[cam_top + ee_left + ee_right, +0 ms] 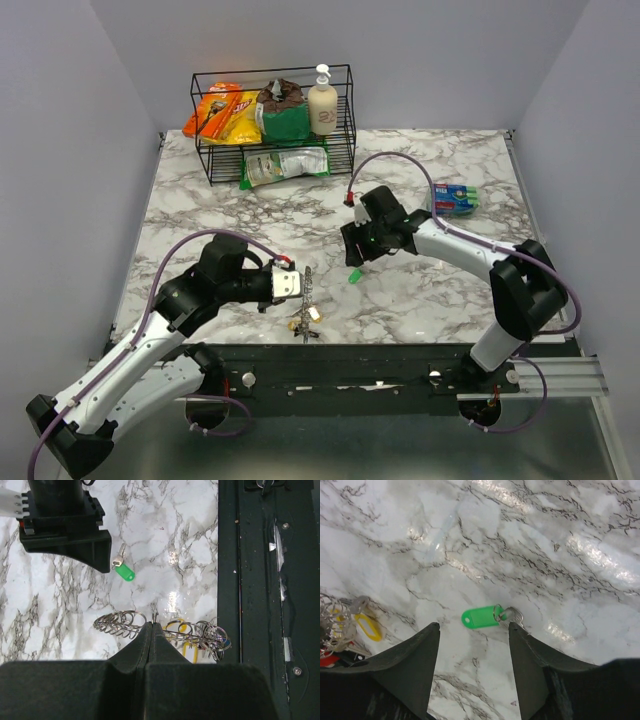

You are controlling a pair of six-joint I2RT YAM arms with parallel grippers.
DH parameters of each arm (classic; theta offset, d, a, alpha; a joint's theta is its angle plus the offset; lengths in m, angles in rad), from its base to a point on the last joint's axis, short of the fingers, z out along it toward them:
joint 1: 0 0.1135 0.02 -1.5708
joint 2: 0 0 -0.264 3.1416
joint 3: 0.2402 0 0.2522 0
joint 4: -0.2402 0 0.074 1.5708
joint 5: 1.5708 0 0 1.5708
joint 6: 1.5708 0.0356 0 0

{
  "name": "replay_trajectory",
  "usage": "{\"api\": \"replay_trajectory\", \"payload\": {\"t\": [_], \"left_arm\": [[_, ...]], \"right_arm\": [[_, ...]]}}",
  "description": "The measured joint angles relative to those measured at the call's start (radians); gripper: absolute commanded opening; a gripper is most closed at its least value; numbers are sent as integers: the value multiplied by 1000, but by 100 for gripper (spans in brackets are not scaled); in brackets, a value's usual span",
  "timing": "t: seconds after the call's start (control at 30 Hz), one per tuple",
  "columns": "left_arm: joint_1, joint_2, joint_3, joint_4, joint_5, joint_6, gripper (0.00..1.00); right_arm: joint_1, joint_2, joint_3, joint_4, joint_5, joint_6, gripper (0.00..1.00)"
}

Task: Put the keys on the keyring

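Right wrist view: the right gripper (pixel 474 629) hangs with its jaws spread wide, astride a green-tagged key (pixel 481 617) that lies flat on the marble table (pixel 560 540). Left wrist view: the left gripper (pixel 151 626) is pinched tight on the keyring (pixel 119 622), a bunch of wire rings with a yellow key tag (pixel 186 642) among them, near the table's dark front edge.

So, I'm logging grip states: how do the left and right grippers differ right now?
The left gripper is shut, pinching the keyring; the right gripper is open, holding nothing. The left gripper sits near the front edge of the table; the right gripper hangs farther back, over the lone green key, which lies flat. Only the right gripper faces the tabletop.
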Motion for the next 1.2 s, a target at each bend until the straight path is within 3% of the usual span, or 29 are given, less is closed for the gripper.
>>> {"api": "replay_trajectory", "payload": {"t": [0.23, 0.77, 1.2], "left_arm": [[0, 0, 0, 1, -3, -4, 0], [0, 16, -5, 9, -5, -12, 0], [0, 24, -5, 8, -15, -13, 0]], "right_arm": [[27, 64, 23, -28, 84, -4, 49], [50, 116, 23, -44, 142, -19, 38], [54, 134, 23, -42, 142, -26, 3]]}}
